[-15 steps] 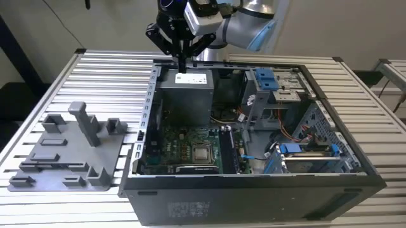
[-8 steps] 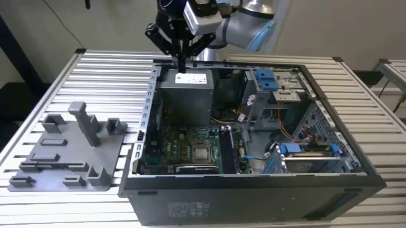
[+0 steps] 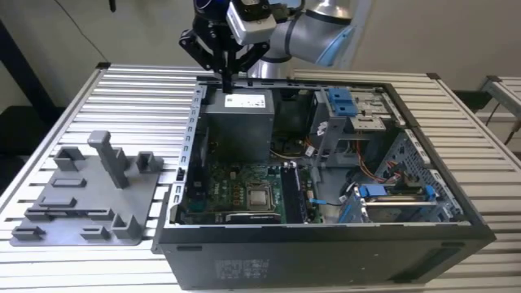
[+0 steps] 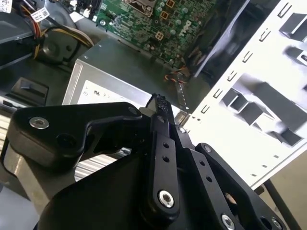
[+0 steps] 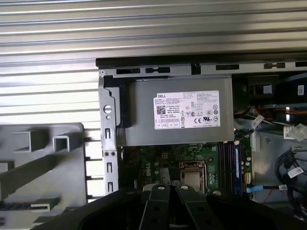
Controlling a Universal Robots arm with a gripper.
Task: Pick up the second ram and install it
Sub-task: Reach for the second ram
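My gripper [image 3: 228, 89] hangs over the back of the open computer case [image 3: 440, 201], just above the grey power supply [image 3: 238, 125]. In the second wrist view the black fingers [image 4: 162, 143] meet at the gripper's tip [image 4: 160, 102], shut, with nothing visible between them. The first wrist view looks down past the gripper [image 5: 171, 188] onto the power supply [image 5: 175, 117] and the green motherboard [image 5: 158, 160]. The motherboard's memory slots [image 3: 293, 192] lie beside the processor socket [image 3: 258, 196]. The second ram is hidden in these views.
A grey plastic fixture plate [image 3: 85, 195] with upright blocks lies on the slatted table [image 3: 122, 91] at the exterior view's left of the case. Blue drive brackets [image 3: 342, 102], cables [image 3: 379, 177] and a blue-edged bay [image 3: 395, 195] crowd the case's other half.
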